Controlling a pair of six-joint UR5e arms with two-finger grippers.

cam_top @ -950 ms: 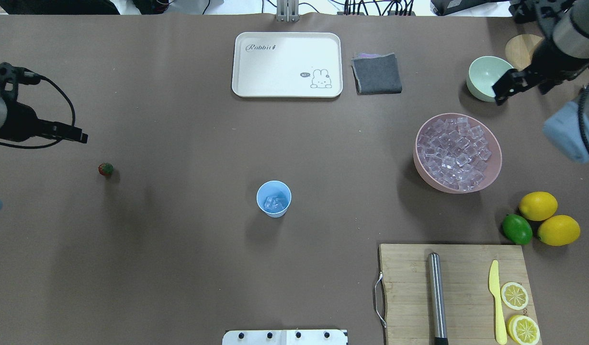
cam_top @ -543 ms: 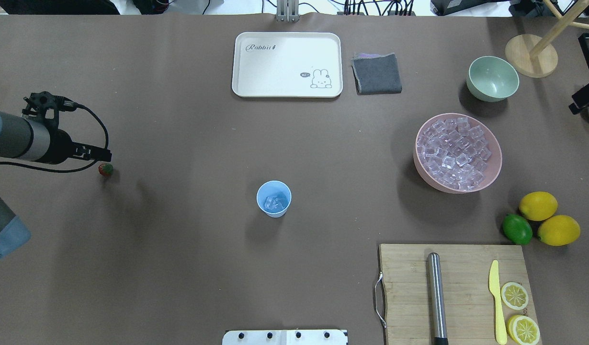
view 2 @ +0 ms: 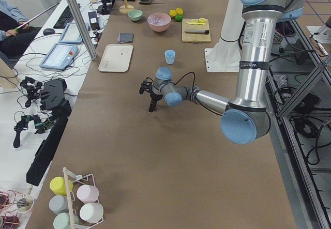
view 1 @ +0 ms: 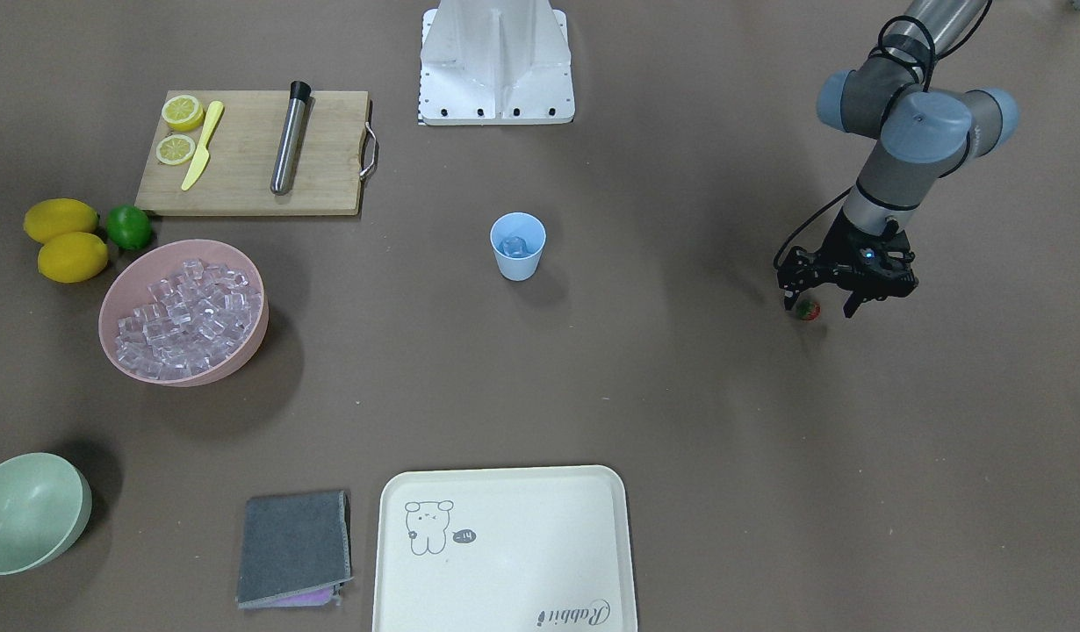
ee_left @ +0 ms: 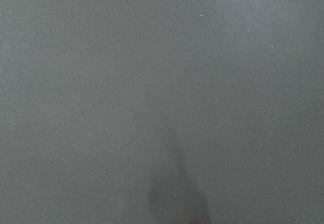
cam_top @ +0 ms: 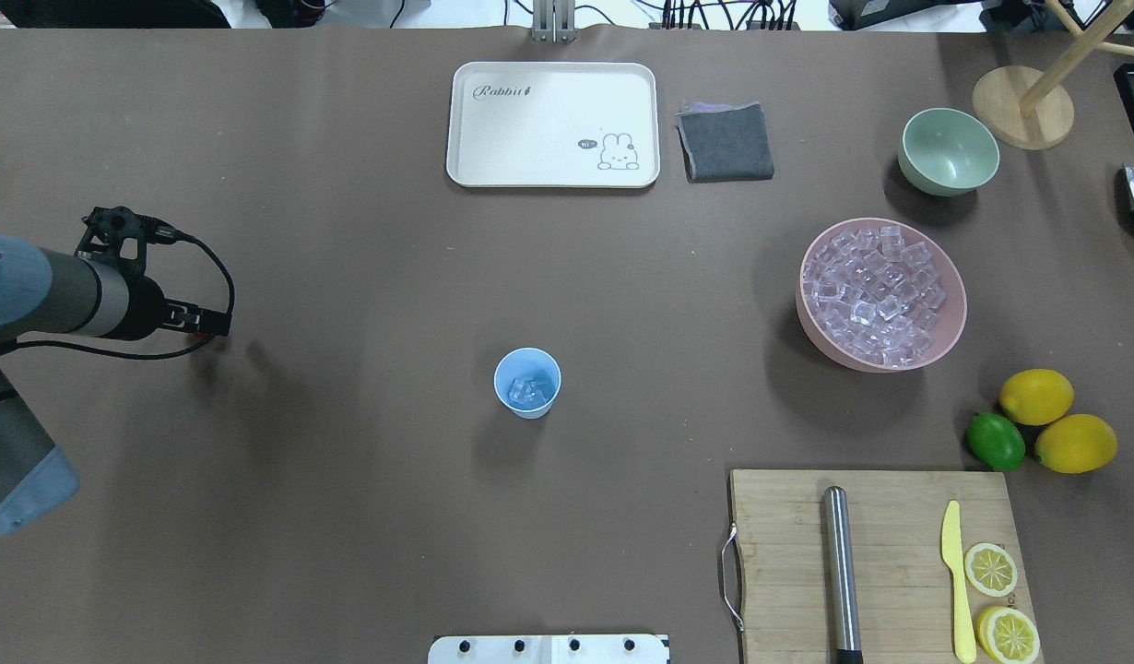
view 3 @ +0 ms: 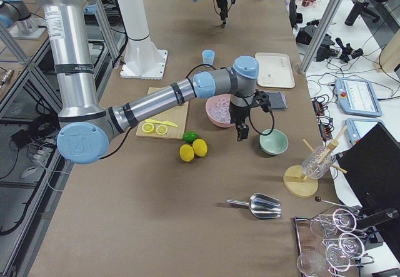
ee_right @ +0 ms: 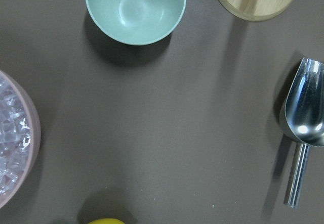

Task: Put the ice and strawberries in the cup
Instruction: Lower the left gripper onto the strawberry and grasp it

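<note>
In the overhead view we start at the left edge, where the left pincer (cam_top: 218, 322) hangs low over the table (cam_top: 346, 516). From the front its two fingers stand spread, pinching nothing. The one strawberry (view 1: 807, 309) lies on the table at their tips, nearer the finger on that frame's left. From overhead the pincer hides it.

At the centre we count one cup (cam_top: 528, 411), upright and well apart from the berry, with ice (cam_top: 528, 389) inside; we cannot tell how many cubes. Above it, at the top, lie one cream tray (cam_top: 466, 120) and one folded grey cloth (cam_top: 725, 141).

At lower right there is one cutting board (cam_top: 779, 553), carrying one steel rod (cam_top: 841, 572), one yellow knife (cam_top: 957, 581) and two lemon halves (cam_top: 990, 569). Above the board, one pink bowl (cam_top: 811, 337) holds a heap of cubes, too many to count. Further up is one green bowl (cam_top: 908, 161). Above the board's upper right corner we count one lime (cam_top: 995, 441) touching two lemons (cam_top: 1035, 396). One wooden stand (cam_top: 1009, 111) sits in the upper right corner.

The right pincer (view 3: 240, 137) shows clearly in the right side view, above the table between the two bowls. It is spread. Its wrist camera shows one metal scoop (ee_right: 304, 107) at right.
</note>
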